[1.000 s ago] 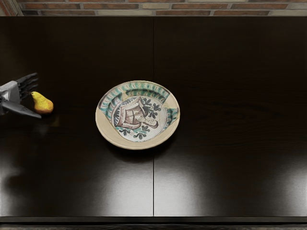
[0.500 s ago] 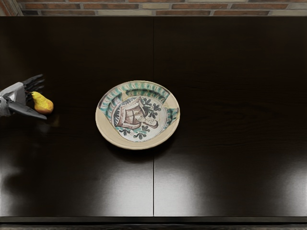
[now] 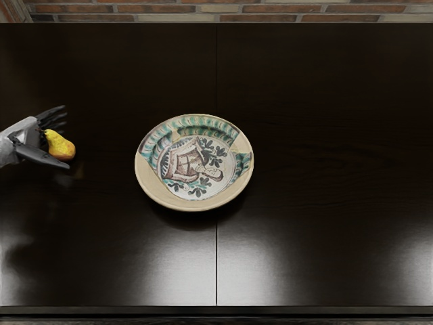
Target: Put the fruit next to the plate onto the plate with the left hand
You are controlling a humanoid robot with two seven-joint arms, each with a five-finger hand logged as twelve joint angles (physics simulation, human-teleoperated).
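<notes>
Left hand point(image 3: 30, 139) first: comes in at the table's left edge, about midway between the far and near edges, grey back showing. Dark fingers point(image 3: 53, 115) arched over the far side of the fruit, thumb point(image 3: 47, 159) stretched along its near side. Still open around the fruit, thumb and fingers spread wide. Fruit not yet lifted clear of the surface.

Next, by size. Dark, glossy wooden table point(image 3: 325, 223), filling almost the whole view, with a seam running from far edge to near edge down the middle. Round ceramic plate with a tan rim and a green-and-brown painted pattern point(image 3: 143, 177), lying flat across that seam, mostly to its left and about midway between the far and near edges. Nothing on it yet. Small yellow pear-shaped fruit with an orange blush point(image 3: 61, 146), close to the left edge, well apart from the plate, sitting between thumb and fingers.

Step in hand, as a judgement: bringing the open hand around the fruit to grasp it, before the carry toward the plate. To do it well:
- Close thumb firmly against fingers before rising, since a rounded, tapering fruit probably slips from a loose pinch.
- Lift enough to clear the plate's raised rim.
- Travel straight toward the table's centre, holding the wrist level.
- Lower over the painted middle and release low to prevent rolling off.
</notes>
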